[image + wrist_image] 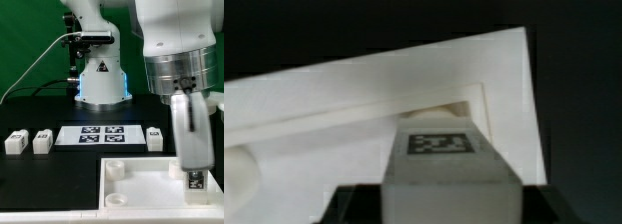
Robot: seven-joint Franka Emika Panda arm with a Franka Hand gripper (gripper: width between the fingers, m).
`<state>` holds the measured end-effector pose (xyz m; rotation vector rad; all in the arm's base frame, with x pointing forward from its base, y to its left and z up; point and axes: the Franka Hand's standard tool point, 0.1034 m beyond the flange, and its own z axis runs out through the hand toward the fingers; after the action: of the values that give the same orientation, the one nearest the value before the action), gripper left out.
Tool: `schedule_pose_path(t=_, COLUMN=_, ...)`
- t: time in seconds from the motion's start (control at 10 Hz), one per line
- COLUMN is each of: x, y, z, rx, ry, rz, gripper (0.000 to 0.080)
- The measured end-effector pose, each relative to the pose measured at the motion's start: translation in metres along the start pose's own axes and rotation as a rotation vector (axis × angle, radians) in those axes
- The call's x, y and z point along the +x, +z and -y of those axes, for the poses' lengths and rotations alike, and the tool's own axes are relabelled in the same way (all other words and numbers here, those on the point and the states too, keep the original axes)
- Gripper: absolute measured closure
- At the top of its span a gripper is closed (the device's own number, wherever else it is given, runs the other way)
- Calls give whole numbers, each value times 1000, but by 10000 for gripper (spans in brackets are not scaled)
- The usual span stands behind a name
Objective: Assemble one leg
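Observation:
My gripper point(189, 140) is shut on a leg point(194, 176), a white square-section block held upright with its tag at the lower end. The leg hangs over the right part of the large white panel point(140, 190), its lower end close to the panel's near right corner. In the wrist view the leg point(445, 165) runs out from between the dark fingers point(358, 205) toward a corner of the panel point(331, 110), where a round socket point(446, 108) partly shows. Whether the leg touches the panel I cannot tell.
Two more legs point(15, 142) point(42, 142) stand at the exterior view's left and a third point(155, 138) right of the marker board point(100, 135). The arm's base point(102, 80) stands behind, with a cable at the left. A corner socket point(117, 170) shows on the panel's near left.

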<state>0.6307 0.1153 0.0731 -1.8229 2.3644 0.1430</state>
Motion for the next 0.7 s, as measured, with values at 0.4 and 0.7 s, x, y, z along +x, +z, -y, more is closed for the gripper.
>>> schedule_pose_path(t=0.4, x=-2, y=1, z=-1, rx=8, ry=-215, rz=-5, gripper=395)
schedule_pose_path(t=0.7, x=-6, y=2, z=-7, rx=-29, ry=-657, rz=-11, gripper=175)
